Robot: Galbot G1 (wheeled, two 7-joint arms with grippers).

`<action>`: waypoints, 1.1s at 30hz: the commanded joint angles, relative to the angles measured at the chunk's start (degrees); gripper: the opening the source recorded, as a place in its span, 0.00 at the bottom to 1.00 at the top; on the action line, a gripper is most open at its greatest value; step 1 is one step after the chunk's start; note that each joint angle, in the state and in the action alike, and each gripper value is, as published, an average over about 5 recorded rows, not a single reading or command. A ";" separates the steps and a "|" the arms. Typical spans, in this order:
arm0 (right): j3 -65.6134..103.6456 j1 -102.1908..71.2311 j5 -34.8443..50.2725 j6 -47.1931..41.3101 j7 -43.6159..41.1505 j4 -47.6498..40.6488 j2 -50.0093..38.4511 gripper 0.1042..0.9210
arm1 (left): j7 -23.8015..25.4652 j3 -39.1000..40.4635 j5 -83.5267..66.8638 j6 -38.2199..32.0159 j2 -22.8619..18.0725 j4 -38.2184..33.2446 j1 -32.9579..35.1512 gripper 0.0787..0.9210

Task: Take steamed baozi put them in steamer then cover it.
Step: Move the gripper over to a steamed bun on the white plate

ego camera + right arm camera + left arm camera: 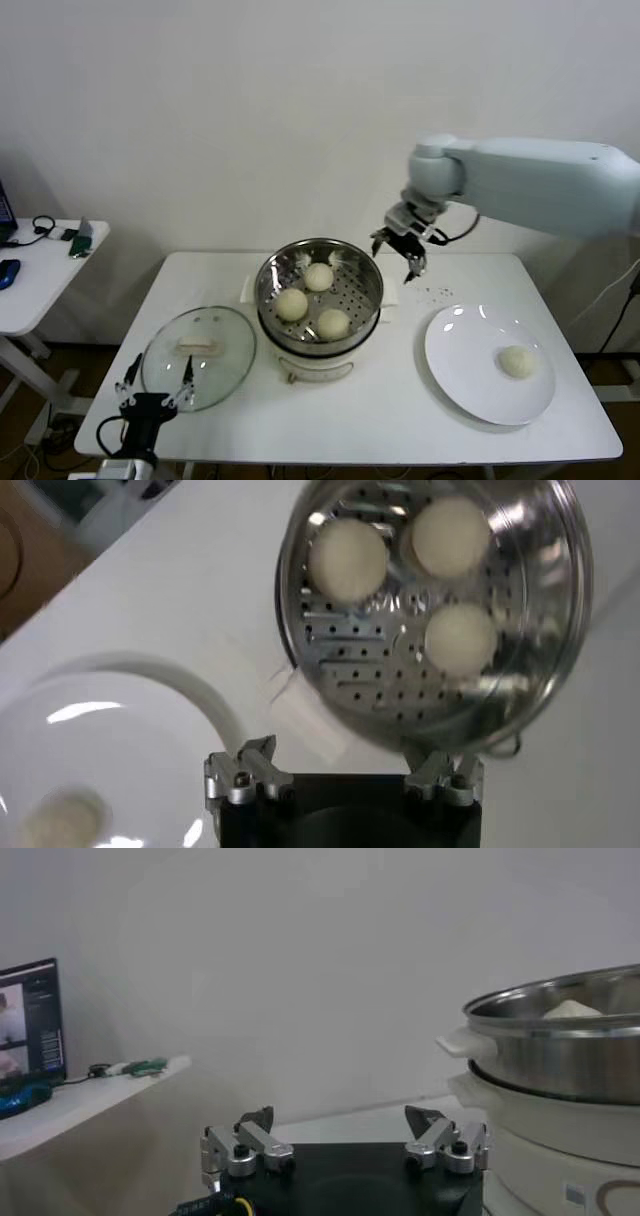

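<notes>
Right tool point(404, 249) jaws wide, empty, hovering by steamer point(370, 300) rim; three baozi point(292, 303) inside, last baozi point(517, 361) on plate point(455, 350). Soft, light, squashable: pinch sides gently. Left tool point(156, 393) wide, parked near glass cover point(198, 357) on desk point(390, 420).

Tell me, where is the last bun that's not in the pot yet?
In the head view the last baozi sits alone on the white plate, to the right of the steamer.
</notes>
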 commanded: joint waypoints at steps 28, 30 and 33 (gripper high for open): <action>38.89 -50.60 -20.13 -8.36 0.43 -13.29 -25.51 0.88 | -1.01 1.19 1.89 2.55 -1.72 -1.04 -0.19 0.88; 39.25 -50.65 -20.57 -8.05 0.20 -14.08 -24.96 0.88 | -1.05 1.19 1.97 2.58 -1.73 -0.99 -0.17 0.88; 39.33 -50.58 -20.61 -7.87 -0.14 -14.74 -24.38 0.88 | -1.05 1.18 2.10 2.56 -1.79 -0.93 -0.07 0.88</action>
